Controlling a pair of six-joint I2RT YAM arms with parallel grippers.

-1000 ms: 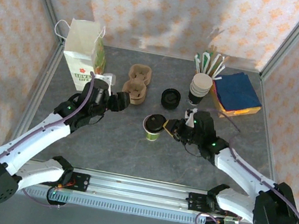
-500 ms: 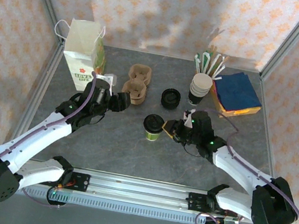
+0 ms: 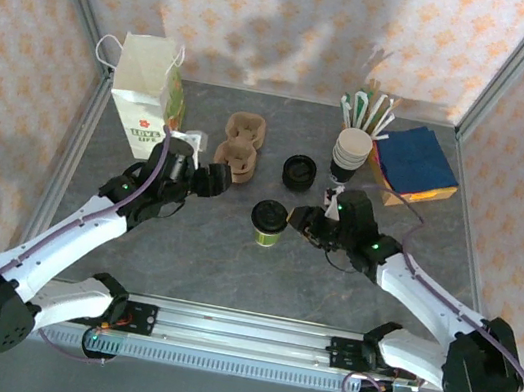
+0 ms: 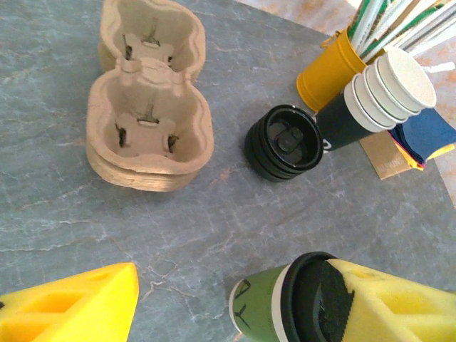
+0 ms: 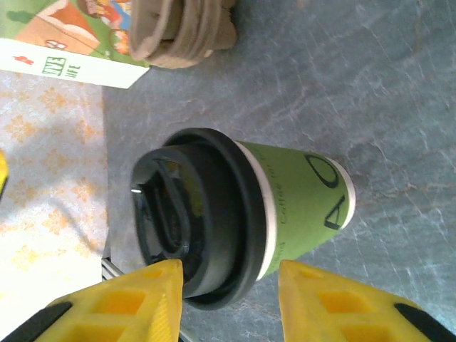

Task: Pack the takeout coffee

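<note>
The takeout coffee (image 3: 268,221) is a small green-walled paper cup with a cream rim and a black lid on top. It stands upright at the middle of the table. My right gripper (image 3: 299,220) is just right of it, open. In the right wrist view the cup (image 5: 285,203) lies just beyond the gripper (image 5: 228,303), and its lid's edge meets the left fingertip. My left gripper (image 3: 214,178) is open near the pulp carrier, well left of the cup. In the left wrist view the cup (image 4: 263,310) shows low between that gripper's (image 4: 235,317) yellow fingers (image 4: 78,306).
A white paper bag (image 3: 146,94) stands at the back left. A brown pulp carrier (image 3: 241,147) and a stack of black lids (image 3: 299,171) lie behind the cup. A stack of cups (image 3: 351,153), a yellow straw holder (image 4: 331,68) and blue napkins (image 3: 415,160) are at the back right.
My right gripper has opened and drawn back a little to the right, leaving the black lid sitting on the cup. The left arm has barely moved.
</note>
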